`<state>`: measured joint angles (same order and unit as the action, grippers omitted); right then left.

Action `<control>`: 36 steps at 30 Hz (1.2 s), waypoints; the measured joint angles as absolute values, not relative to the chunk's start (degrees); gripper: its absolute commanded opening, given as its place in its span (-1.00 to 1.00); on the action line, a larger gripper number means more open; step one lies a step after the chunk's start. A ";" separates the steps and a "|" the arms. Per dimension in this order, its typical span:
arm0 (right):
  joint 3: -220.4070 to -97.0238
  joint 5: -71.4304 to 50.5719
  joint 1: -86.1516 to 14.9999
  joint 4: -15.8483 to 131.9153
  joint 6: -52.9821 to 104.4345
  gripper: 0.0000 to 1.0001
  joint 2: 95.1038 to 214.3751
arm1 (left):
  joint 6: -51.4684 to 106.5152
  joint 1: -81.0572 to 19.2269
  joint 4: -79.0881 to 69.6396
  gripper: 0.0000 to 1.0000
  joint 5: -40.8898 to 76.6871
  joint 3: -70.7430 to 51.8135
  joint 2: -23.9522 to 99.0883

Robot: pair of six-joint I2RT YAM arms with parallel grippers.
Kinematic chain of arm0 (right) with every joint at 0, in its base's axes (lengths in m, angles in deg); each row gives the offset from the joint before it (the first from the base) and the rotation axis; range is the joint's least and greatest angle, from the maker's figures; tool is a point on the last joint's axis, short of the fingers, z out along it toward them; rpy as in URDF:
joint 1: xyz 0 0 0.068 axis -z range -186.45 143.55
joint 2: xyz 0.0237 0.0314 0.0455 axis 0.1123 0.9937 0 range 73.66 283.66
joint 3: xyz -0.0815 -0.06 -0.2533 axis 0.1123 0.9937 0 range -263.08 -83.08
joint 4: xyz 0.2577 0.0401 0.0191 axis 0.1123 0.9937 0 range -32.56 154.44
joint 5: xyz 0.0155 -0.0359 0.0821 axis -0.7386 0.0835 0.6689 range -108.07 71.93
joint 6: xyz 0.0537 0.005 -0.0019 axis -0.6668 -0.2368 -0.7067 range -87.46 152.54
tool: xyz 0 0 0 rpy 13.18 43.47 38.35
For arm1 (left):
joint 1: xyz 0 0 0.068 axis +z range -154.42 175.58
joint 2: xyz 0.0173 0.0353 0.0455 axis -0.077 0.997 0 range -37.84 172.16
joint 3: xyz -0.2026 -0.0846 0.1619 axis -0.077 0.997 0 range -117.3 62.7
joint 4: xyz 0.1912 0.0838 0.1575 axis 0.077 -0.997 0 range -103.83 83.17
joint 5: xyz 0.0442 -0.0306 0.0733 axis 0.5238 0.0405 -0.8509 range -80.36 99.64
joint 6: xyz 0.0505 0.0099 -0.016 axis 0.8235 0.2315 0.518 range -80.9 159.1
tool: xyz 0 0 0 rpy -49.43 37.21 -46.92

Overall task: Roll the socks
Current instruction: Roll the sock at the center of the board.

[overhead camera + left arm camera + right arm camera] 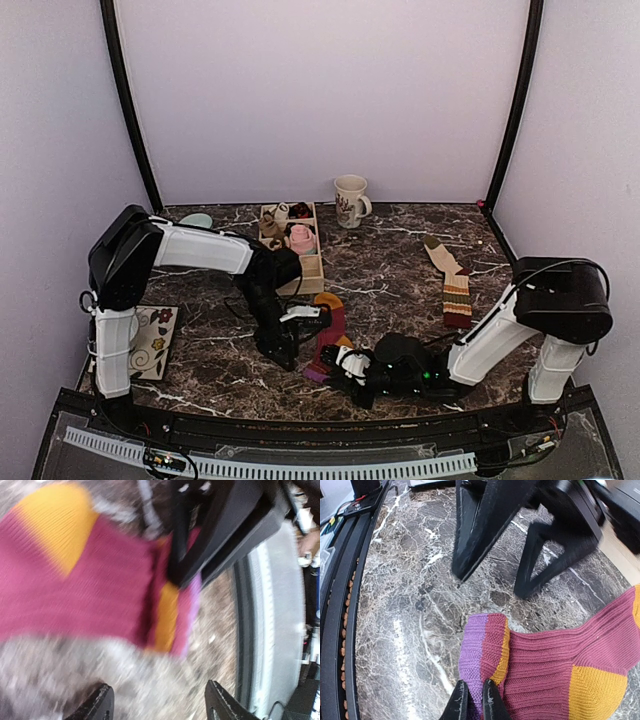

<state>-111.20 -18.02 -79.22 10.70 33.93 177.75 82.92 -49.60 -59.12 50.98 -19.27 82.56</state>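
Right gripper (pixel 474 701): fingers pressed together, pinching the purple cuff edge of the maroon ribbed knit sock (pixel 545 672), which has an orange heel patch and an orange band by the cuff. That sock lies on the dark marble-pattern tabletop (pixel 400 270) at roughly 6 o'clock from table centre, near the front edge, between the two grippers, with its purple cuff end toward 6 o'clock in the top view. Left gripper (pixel 159 704): fingers spread, nothing between them, tips down by the marble at 9 o'clock of the sock and apart from it in the right wrist view. The left wrist view is blurred; the cuff looks folded over on itself there, can't confirm. Second knit sock (pixel 455 285), pale leg with striped bands and a dark red end, lies flat at 2 o'clock of the first, well apart. Open wooden compartment box (pixel 312 272) sits at 12 o'clock of the maroon sock, with a pink bundle (pixel 300 238) in it. Cream ceramic mug (pixel 350 200) is farther out at 12 o'clock, by the back wall. Floral card (pixel 155 340) is at 9 o'clock, beside the left arm base.
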 measured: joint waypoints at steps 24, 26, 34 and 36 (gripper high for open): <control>-113.52 2.40 -69.36 6.48 14.45 -1.00 183.19 | 85.47 -55.20 -39.14 -0.06 35.75 -2.31 63.85; -114.09 4.80 -68.38 6.48 12.38 -1.00 183.85 | 86.13 -57.74 -37.66 -0.13 35.48 -3.31 64.79; -113.15 9.94 -65.71 4.40 6.78 -1.00 185.14 | 86.48 -60.21 -34.12 -0.26 34.65 -3.21 67.63; -113.10 10.92 -65.34 3.27 5.91 -1.00 185.77 | 86.39 -60.23 -32.89 -0.26 34.15 -3.14 67.72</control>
<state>-113.10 10.92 -65.34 3.27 5.91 185.77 86.39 -60.23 -32.89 34.15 -3.14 67.72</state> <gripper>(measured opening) 0.060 0.375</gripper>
